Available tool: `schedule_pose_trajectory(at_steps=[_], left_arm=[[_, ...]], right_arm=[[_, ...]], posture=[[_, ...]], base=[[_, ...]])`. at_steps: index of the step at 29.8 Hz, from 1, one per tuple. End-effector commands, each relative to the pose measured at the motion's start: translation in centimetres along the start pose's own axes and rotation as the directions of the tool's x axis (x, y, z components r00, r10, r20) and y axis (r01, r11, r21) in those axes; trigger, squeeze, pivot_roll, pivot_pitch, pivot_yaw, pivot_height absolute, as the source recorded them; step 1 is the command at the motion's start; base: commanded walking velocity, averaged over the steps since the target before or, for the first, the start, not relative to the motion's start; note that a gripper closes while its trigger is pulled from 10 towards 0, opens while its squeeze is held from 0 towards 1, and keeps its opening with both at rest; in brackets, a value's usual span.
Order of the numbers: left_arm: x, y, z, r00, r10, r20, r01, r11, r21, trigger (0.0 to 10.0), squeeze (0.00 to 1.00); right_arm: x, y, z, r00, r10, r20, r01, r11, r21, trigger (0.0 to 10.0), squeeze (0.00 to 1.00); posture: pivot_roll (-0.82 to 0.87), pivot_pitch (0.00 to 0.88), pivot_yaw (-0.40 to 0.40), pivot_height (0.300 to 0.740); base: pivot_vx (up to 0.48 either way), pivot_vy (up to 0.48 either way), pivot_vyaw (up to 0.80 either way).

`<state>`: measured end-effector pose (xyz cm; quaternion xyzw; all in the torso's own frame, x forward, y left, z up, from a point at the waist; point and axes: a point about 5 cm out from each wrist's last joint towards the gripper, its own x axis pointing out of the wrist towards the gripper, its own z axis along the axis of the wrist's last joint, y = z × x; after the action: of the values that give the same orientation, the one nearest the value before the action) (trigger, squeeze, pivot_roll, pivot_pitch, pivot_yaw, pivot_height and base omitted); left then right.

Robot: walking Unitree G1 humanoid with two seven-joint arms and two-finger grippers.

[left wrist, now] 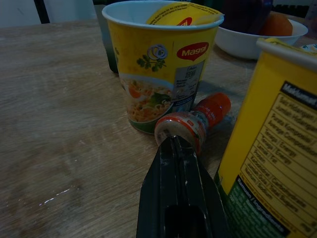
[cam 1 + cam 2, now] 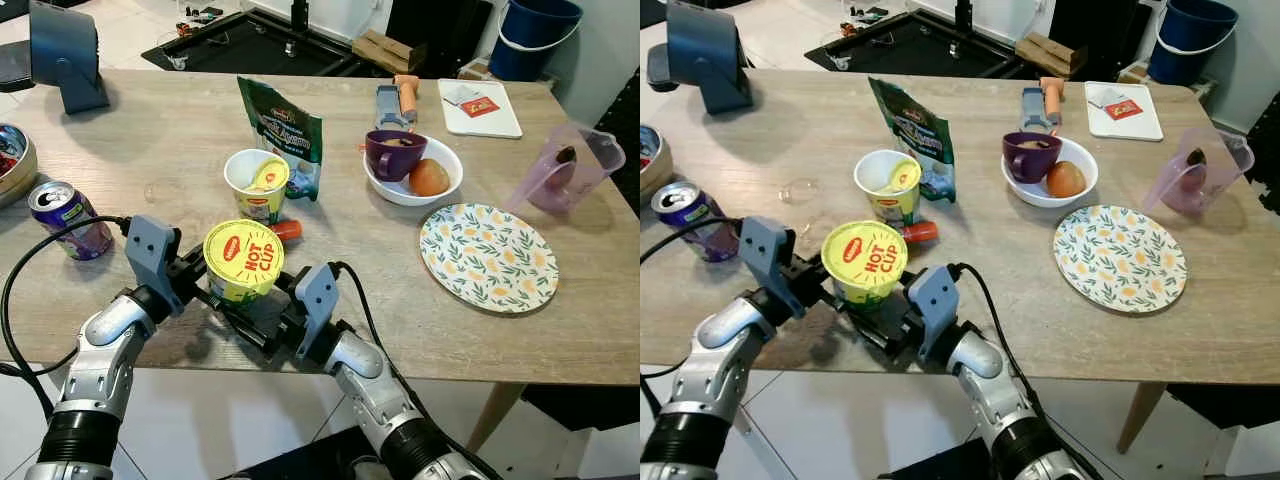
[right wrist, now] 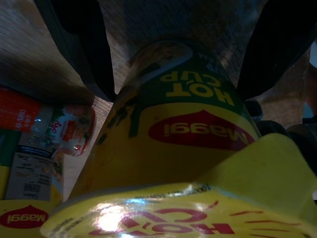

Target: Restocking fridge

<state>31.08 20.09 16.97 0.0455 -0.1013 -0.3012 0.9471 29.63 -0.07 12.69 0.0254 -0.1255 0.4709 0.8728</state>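
Sealed noodle cup clamped at the table's near edge

The right gripper (image 2: 243, 318) has its fingers spread around the sealed noodle cup (image 2: 243, 260), gripping its sides; the left gripper (image 1: 174, 148), fingers pressed together and empty, lies just beside it, tips near a small red-capped bottle (image 1: 190, 124). Beyond stands an opened noodle cup (image 2: 256, 182).

Even, bright daylight falls on the wooden table (image 2: 170, 150) in both eye views, sharp throughout, with soft shadows beneath the arms. Both wrist views are dim; glare streaks the noodle cup's lid (image 3: 163, 218), which is blurred close to the lens.
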Motion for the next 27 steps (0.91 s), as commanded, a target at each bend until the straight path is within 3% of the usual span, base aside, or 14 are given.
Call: schedule_pose_trajectory(at_steps=[1,19,27], left_arm=[[0.0,-1.1,-1.3,0.999,-0.034,-0.041,0.032,0.999,-0.040,10.0,0.00],[-2.0,-1.7,-4.0,0.988,0.009,-0.156,-0.022,0.997,-0.078,10.0,0.00],[-2.3,-1.7,-4.4,0.985,0.029,-0.172,-0.044,0.996,-0.083,10.0,0.00]], right_arm=[[2.7,2.6,1.7,0.991,0.060,0.119,-0.069,0.995,0.068,10.0,0.00],[2.5,2.7,1.7,0.989,0.091,0.119,-0.099,0.994,0.056,10.0,0.00],[2.4,2.7,1.7,0.988,0.095,0.118,-0.102,0.993,0.058,10.0,0.00]], posture=[[0.16,0.256,0.030,0.740],[0.16,0.251,0.029,0.740],[0.15,0.256,0.028,0.740]], base=[[0.000,0.000,0.00],[0.000,0.000,0.00],[0.000,0.000,0.00]])
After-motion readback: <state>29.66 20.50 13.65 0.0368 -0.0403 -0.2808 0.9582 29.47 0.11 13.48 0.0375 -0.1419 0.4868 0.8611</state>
